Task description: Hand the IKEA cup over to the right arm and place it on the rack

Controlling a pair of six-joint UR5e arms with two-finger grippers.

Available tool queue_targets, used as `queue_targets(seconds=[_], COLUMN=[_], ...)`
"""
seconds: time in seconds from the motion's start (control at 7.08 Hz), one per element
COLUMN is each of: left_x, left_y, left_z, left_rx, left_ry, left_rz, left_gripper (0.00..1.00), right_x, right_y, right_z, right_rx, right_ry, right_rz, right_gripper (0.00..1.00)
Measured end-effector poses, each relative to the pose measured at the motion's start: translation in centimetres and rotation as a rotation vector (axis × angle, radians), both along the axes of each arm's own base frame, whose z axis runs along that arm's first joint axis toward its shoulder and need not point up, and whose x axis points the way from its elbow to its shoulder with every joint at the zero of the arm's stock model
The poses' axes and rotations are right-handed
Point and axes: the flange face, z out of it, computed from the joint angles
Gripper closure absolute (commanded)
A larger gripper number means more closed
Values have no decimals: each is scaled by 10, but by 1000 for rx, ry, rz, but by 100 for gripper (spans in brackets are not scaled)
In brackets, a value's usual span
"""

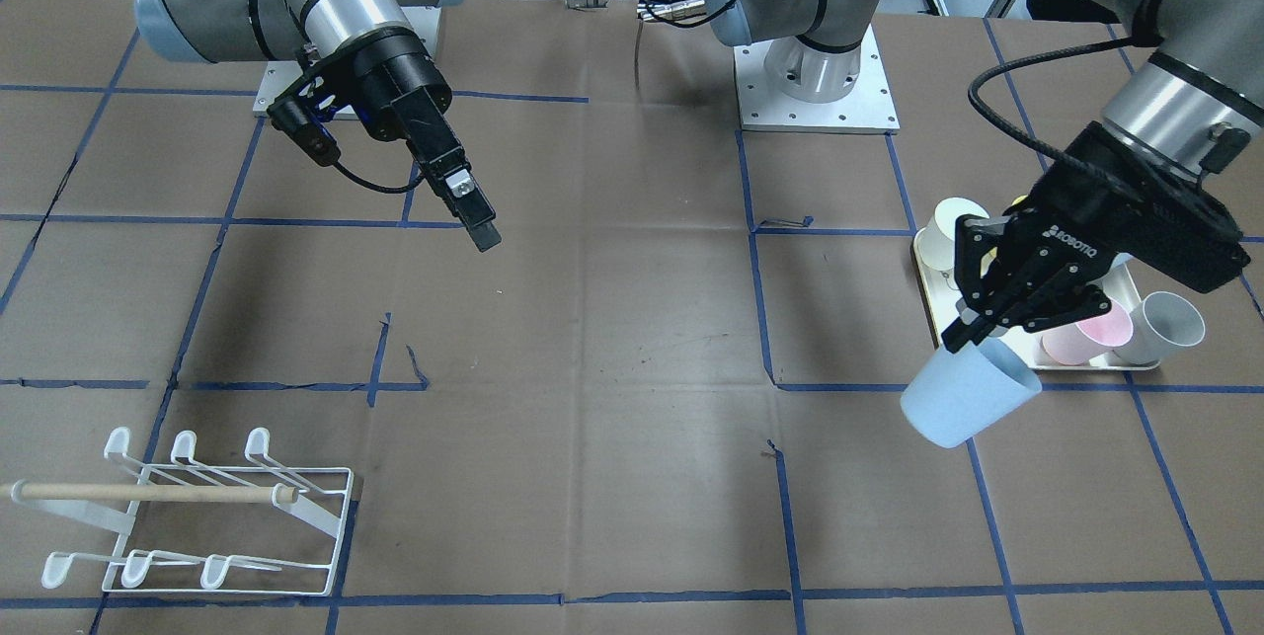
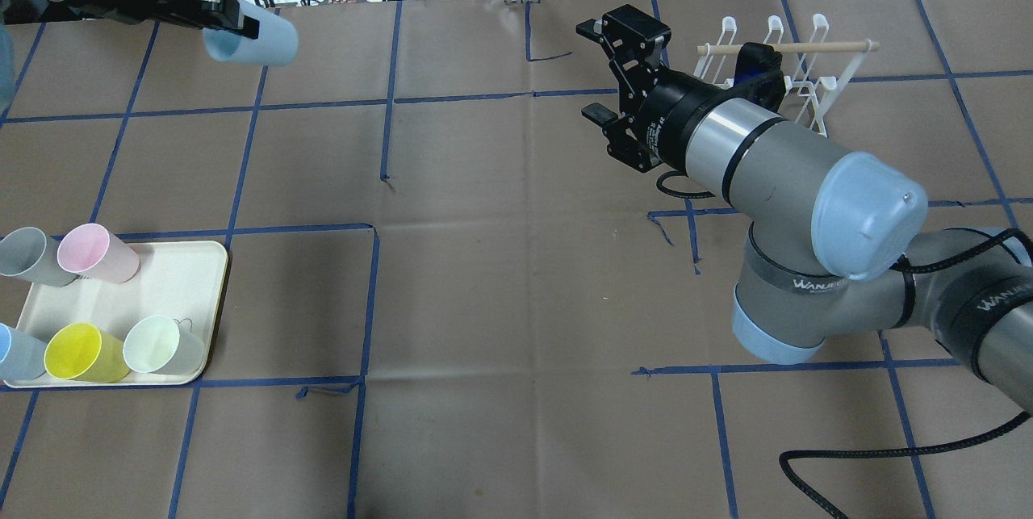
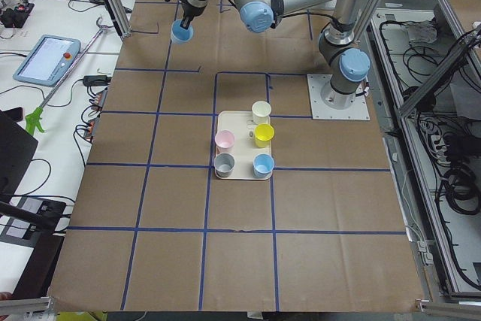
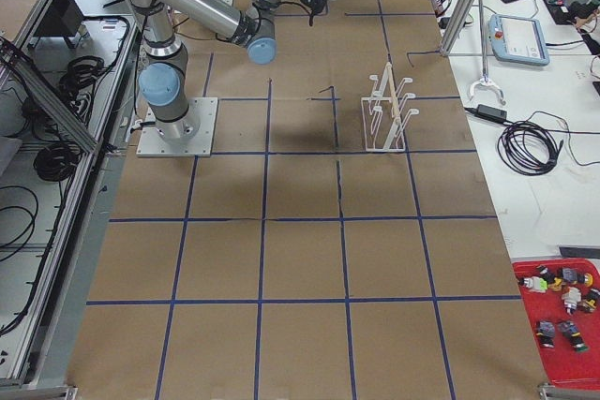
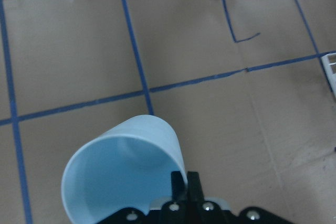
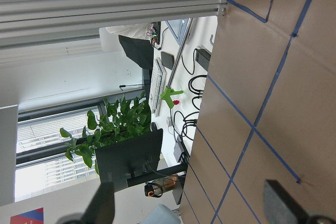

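1. The left end effector [image 1: 963,337] grips a pale blue cup [image 1: 973,396] by its rim, tilted in the air, clear of the tray [image 2: 198,277].
2. The right end effector [image 2: 587,69] hangs released and empty over the tabletop [image 1: 632,368], near the rack [image 1: 148,492].

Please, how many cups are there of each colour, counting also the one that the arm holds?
Light blue: 2 (held cup; tray cup)
Pink cup: 1
Yellow cup: 1
Grey cup: 1
Pale cream cup: 1
Total: 6
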Motion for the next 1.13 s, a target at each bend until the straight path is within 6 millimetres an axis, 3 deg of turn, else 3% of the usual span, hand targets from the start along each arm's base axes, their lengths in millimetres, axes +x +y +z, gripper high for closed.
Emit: queue_targets(seconds=[0.28,0.85,1.13], left_x=[-45,-95,-136], left_y=[10,39,45], left_z=[-11,-89,-121], left_rx=[-222,-508,-566], left_ry=[103,339,393], left_rz=[-130,-365,-468], left_gripper=[100,99,99], right_x=[-1,0,2], right_y=[-1,-7,-12], right_z=[-4,-16,-26], right_rx=[9,38,54], right_ry=[1,6,2], right_rz=[-6,-3,9], right_gripper=[0,0,0])
